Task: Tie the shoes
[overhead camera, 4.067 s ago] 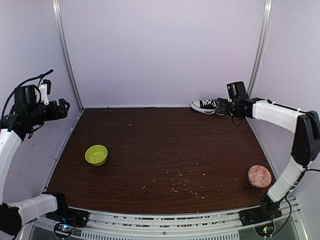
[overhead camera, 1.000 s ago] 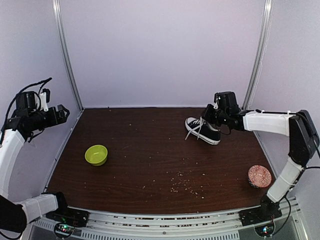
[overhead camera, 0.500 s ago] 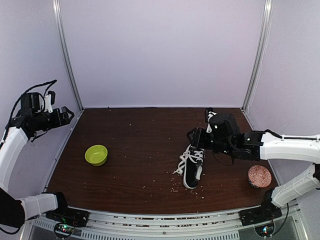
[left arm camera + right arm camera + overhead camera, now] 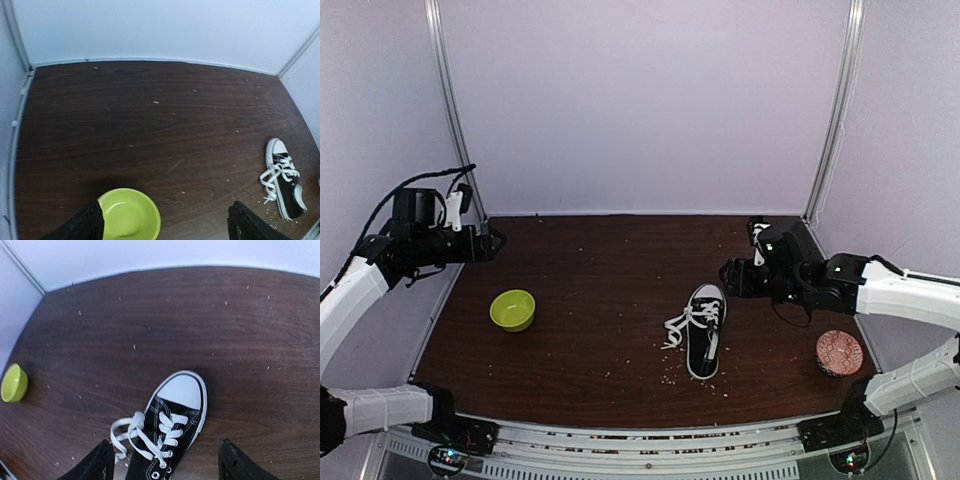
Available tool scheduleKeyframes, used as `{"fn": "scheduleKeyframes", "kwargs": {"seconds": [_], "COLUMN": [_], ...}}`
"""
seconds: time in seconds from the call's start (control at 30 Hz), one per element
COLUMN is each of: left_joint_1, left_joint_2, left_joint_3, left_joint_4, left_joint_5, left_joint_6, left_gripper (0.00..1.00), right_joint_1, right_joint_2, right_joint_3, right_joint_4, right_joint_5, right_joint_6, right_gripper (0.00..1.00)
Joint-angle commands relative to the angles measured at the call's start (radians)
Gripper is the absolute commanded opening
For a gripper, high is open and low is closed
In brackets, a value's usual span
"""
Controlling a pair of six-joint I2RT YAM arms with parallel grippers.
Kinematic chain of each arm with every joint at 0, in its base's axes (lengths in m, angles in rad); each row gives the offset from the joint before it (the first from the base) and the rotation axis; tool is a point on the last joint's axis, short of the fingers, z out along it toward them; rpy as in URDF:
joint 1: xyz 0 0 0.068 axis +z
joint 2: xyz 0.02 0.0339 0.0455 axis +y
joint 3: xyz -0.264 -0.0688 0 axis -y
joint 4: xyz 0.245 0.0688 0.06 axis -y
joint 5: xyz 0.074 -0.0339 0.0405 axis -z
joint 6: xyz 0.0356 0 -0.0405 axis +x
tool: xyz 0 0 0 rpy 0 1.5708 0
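While the right claw (image 4: 728, 277) hangs open and empty, the black sneaker (image 4: 705, 322) sits just beside it on the surface (image 4: 600, 270), toe toward the back wall, white laces (image 4: 678, 328) loose. Left claw (image 4: 490, 243) is open too, above the green bowl (image 4: 512, 308).

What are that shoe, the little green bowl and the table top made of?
Shoe: the upper looks like black canvas, matte with white stitching. The toe cap looks like smooth white rubber, and the laces like flat woven cord.
Bowl: probably plastic, an even, slightly glossy lime green.
Table: dark brown with streaky grain, either wood or a wood-look laminate.
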Motion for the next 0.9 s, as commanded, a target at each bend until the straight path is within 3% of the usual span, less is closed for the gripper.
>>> {"fn": "scheduleKeyframes", "kwargs": {"seconds": [0.0,0.17,0.33,0.5,0.87], "left_joint_1": [-0.232,-0.502,-0.646,-0.708,-0.751], "left_joint_2": [0.016,0.164,0.405,0.601,0.881], "left_joint_3": [-0.099,-0.104,0.015,0.133,0.28], "left_joint_4": [0.222,0.46,0.531,0.593,0.63], "left_joint_5": [-0.001,-0.03,-0.009,0.037,0.075], "left_joint_6": [-0.22,-0.415,-0.483,-0.504,-0.553], "left_gripper": [0.88,0.87,0.82,0.74,0.61], "right_joint_1": [-0.003,-0.003,-0.003,-0.003,-0.003], "right_joint_2": [0.131,0.303,0.42,0.475,0.54], "right_joint_3": [0.087,0.202,0.281,0.3,0.295], "right_joint_4": [-0.149,-0.211,-0.244,-0.256,-0.224], "right_joint_5": [-0.13,-0.169,-0.169,-0.18,-0.154], "right_joint_6": [-0.127,-0.206,-0.26,-0.289,-0.311], "right_gripper": [0.68,0.6,0.52,0.47,0.36]}}
